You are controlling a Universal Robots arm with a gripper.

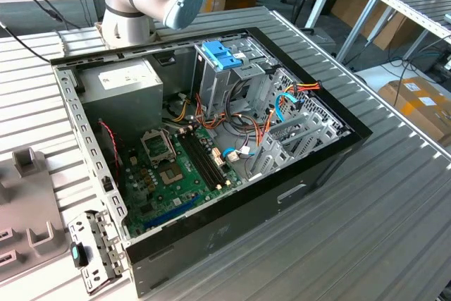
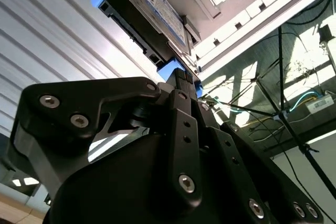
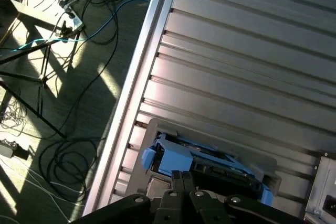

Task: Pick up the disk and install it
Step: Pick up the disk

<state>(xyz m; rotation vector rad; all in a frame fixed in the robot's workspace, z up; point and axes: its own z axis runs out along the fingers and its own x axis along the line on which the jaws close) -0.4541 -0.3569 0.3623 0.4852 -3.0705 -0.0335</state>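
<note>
Gripper (image 2: 185, 78) poised at the light-blue end rail of the disk (image 2: 157, 11), standing on its edge in a grey cradle (image 3: 157, 126) on the ribbed table (image 3: 252, 51). Fully shut, gripping nothing. Likely risk: shallow hold on plastic edge, tilting or dropping the disk.

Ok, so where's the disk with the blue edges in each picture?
Second wrist view: the disk, label showing, lies just past the gripper.
First wrist view: the disk sits in a grey holder near the table's edge, just past the gripper.
Exterior view: here I can point to the open computer case instead.
Shared landmark: the ribbed metal table, seen in all three.
</note>
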